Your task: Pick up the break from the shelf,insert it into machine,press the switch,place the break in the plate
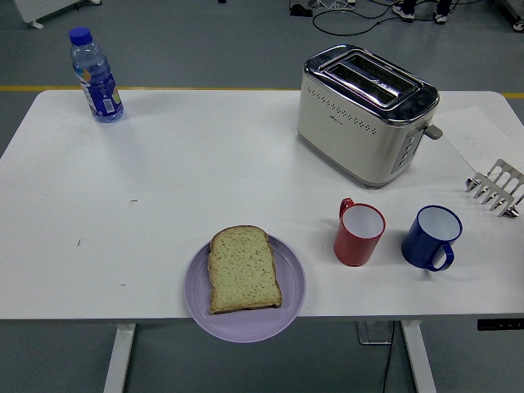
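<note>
On the worktop (164, 180), the bread slice (242, 268) is lying flat in the purple plate (291, 303) at the near edge. Both mugs, red (358, 233) and blue (431, 237), are sitting empty beside it, and the toaster (364, 115) slots are holding nothing. No fingers are showing.

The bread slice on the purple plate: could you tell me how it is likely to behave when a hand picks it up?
The bread slice looks thin and soft, so it would probably sag if lifted by one edge and dent under a firm pinch. It seems light. The purple plate overhangs the table's near edge, so pressing down might tip it.
</note>
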Available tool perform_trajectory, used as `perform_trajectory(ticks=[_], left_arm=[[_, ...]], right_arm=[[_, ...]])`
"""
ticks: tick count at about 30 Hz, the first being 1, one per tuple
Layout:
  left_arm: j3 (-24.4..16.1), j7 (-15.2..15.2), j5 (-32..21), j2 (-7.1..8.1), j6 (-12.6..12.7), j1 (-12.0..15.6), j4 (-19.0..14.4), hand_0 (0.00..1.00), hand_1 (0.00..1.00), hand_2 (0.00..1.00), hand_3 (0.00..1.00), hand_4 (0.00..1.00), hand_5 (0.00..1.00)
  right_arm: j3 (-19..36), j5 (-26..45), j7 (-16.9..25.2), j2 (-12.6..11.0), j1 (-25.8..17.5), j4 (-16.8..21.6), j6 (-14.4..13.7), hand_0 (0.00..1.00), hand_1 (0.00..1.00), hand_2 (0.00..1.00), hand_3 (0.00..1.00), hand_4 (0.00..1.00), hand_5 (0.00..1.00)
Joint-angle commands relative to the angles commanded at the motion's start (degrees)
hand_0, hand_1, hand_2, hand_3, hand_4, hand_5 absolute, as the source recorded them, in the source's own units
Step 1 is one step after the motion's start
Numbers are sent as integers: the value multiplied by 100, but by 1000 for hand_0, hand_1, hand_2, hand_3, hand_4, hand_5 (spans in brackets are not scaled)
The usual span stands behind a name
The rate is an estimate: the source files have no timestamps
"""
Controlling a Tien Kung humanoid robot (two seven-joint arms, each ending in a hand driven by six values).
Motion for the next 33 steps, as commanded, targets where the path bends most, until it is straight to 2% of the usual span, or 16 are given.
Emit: perform_trajectory(ticks=[33], left_arm=[[148,-91,-394,0,34,-290,0,621,457,465,506,251,814]], right_arm=[[-25,152,-84,98,174,-26,-128,694,647,683,593,461,364]])
